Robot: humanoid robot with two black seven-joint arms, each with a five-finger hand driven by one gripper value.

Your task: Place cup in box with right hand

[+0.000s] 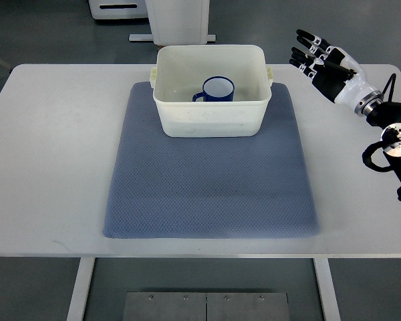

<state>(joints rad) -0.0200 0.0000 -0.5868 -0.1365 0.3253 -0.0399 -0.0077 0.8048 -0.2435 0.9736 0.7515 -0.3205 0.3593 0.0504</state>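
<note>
Obs.: the blue cup (216, 89) stands upright inside the cream box (210, 118), near the middle of the box's width, toward its near wall, handle turned to the side away from the right hand (321, 63). From the hand, the cup lies off to its inner side and slightly nearer the robot, with the box wall between them. Judged from this, the placing looks done: the cup rests on the box floor and nothing touches it.

Right hand: fingers spread and extended, holding nothing, palm dark, fingertips pointing away from the robot and inward. It hangs over the bare table, just outside the box's right lug, clear of the rim. My reading is that it is kept there, open and off to the side, so the fingers cannot snag the box wall or tip the cup. The wrist and its black cabling trail back toward the picture's right edge. Left arm not seen.

Surface: the box sits on the far part of a blue-grey textured mat (210, 180), which lies flat on a white table (47, 160). The mat probably keeps the box from sliding when nudged; most of it, on the robot's side of the box, is bare.

Room: grey floor; a white equipment base (177, 20) stands beyond the table's far edge, behind the box. Table legs and a metal floor plate show below the near edge.
</note>
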